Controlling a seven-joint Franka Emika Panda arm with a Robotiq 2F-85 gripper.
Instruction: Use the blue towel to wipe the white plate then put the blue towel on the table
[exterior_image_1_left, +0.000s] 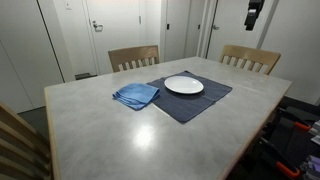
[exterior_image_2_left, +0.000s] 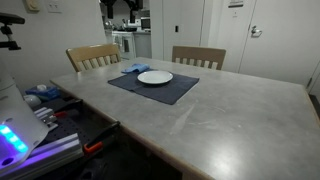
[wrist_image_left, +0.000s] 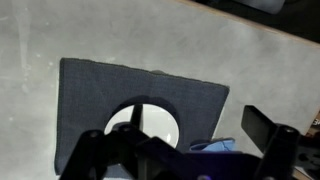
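A white plate sits on a dark blue-grey placemat on the table. A folded blue towel lies beside the plate, half on the mat's edge. Both show in the other exterior view: the plate and the towel. My gripper hangs high above the placemat and the plate. In the wrist view the gripper is open and empty, looking down on the plate, the placemat and a corner of the towel.
The large grey table has two wooden chairs at its far side and another chair at the near left corner. Doors and walls stand behind. Equipment and cables sit beside the table.
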